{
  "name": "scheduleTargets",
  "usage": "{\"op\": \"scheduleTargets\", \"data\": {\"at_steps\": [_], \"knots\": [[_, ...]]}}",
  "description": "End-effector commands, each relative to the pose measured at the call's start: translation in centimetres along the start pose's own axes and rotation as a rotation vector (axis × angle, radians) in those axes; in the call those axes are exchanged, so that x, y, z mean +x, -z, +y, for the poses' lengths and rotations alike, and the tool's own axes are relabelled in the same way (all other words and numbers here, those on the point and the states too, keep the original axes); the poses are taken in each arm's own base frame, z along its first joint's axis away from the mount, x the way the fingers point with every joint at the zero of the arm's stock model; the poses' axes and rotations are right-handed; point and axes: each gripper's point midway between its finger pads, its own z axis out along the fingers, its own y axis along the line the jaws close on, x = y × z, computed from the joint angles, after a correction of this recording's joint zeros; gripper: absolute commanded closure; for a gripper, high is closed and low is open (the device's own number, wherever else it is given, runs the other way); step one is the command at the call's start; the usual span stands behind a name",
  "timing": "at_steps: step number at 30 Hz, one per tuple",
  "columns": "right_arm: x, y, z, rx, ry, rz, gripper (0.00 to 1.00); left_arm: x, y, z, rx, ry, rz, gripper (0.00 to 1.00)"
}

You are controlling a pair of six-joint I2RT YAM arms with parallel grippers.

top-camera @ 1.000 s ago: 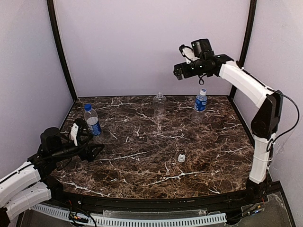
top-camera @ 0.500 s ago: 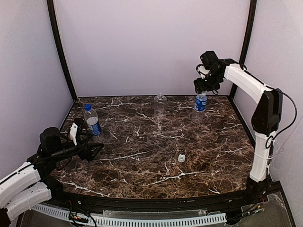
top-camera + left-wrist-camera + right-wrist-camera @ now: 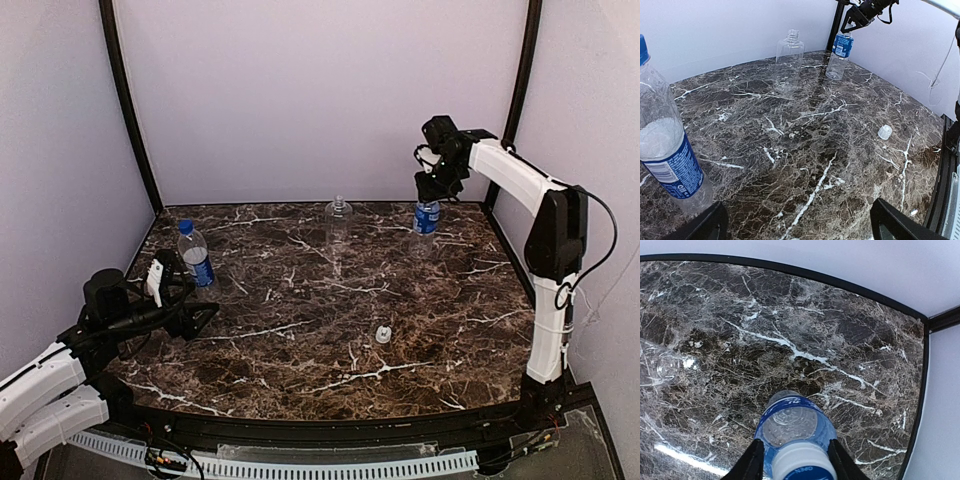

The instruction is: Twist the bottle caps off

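Marble table: dark brown with white veins, lying beneath both arms.
Right bottle: standing upright at the far right corner, wearing a blue label.
Pale cap: sitting on the neck of the right bottle, white with blue lettering.
Right claw: hanging straight above the right bottle, its fingers standing narrow on either side of the pale cap; whether they are pressing on it cannot be told.
Left claw: hovering low over the near left of the table, jaws spread wide, holding nothing.
Left bottle: standing upright just beyond the left claw, blue-labelled, wearing a dark blue cap.
Unlabelled bottle: standing upright at the far edge, between the other two, its neck showing open.
Loose white cap: lying on the table right of centre, well apart from every bottle.
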Motion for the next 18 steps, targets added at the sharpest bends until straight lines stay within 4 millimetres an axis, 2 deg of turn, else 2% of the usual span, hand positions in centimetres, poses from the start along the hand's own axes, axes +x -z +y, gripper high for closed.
{"op": "scheduleTargets", "data": {"at_steps": [1, 7, 11, 15, 16, 18], "knots": [[-0.8, 0.7, -0.1, -0.004, 0.000, -0.024, 0.67, 0.2, 0.0, -0.2, 0.013, 0.004, -0.008, 0.00], [-0.7, 1.3, 0.3, -0.033, 0.008, -0.028, 0.98, 0.2, 0.0, -0.2, 0.016, 0.005, -0.008, 0.00], [-0.6, 2.9, 1.2, -0.083, 0.027, -0.040, 1.00, 0.1, 0.1, -0.3, 0.021, 0.001, -0.009, 0.00], [-0.7, 7.2, 3.4, -0.130, 0.094, -0.071, 1.00, -0.6, 0.1, -0.6, 0.037, -0.037, -0.020, 0.00], [-0.6, 8.6, 4.4, -0.146, 0.126, -0.084, 1.00, -0.6, 0.2, -0.9, 0.050, -0.047, -0.016, 0.00], [0.1, 11.6, 7.6, -0.212, 0.229, -0.105, 1.00, -1.2, 0.3, -1.3, 0.070, -0.090, -0.014, 0.00]]}}
